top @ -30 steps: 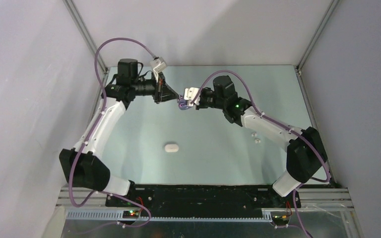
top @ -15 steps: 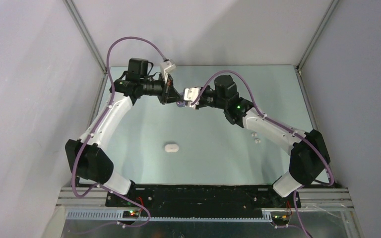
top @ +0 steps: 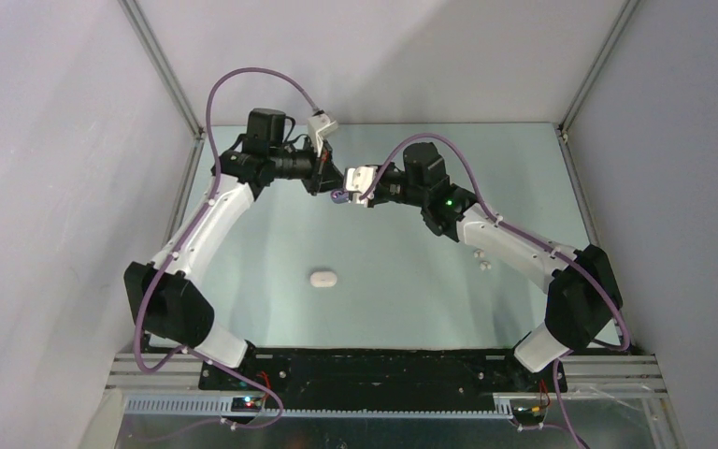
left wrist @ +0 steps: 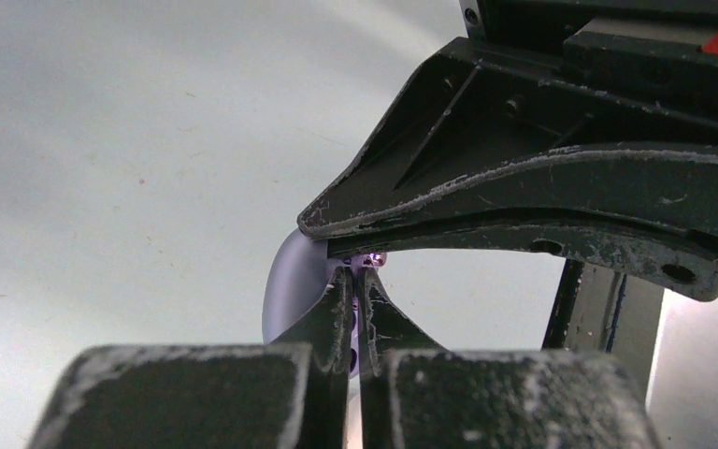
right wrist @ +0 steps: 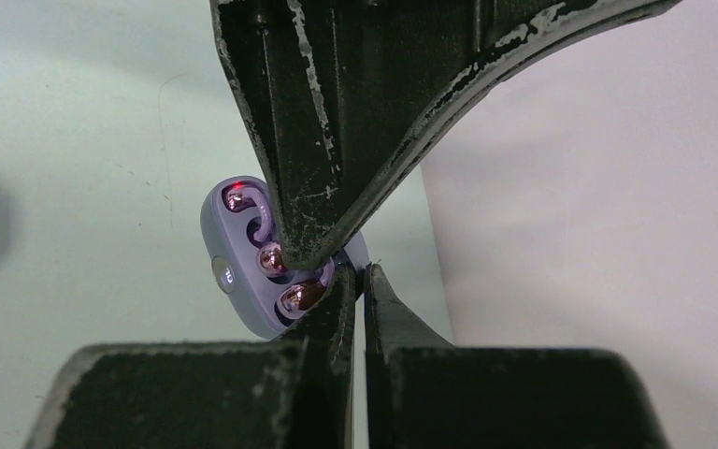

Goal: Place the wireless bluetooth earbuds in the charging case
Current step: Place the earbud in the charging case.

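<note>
**Closed tips served as a pusher**

The right gripper (right wrist: 355, 281) was pinched shut on what looked like the thin lid edge of the open lavender pebble-shaped charging case (right wrist: 224, 243), steadying it. The left gripper (left wrist: 355, 281), closed and empty, pressed its tips into the case, probably to seat the two translucent purple earbuds (right wrist: 272, 258) lying in their wells. A red light glowed on the case. Its one small mark was unreadable. The white pebble-shaped case (top: 323, 278) and the tiny white earbuds (top: 485, 266) lay well apart.

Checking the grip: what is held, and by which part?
The right gripper pinches the open purple case by its edge; the left gripper, shut, holds nothing visible, its tips at the case.
</note>
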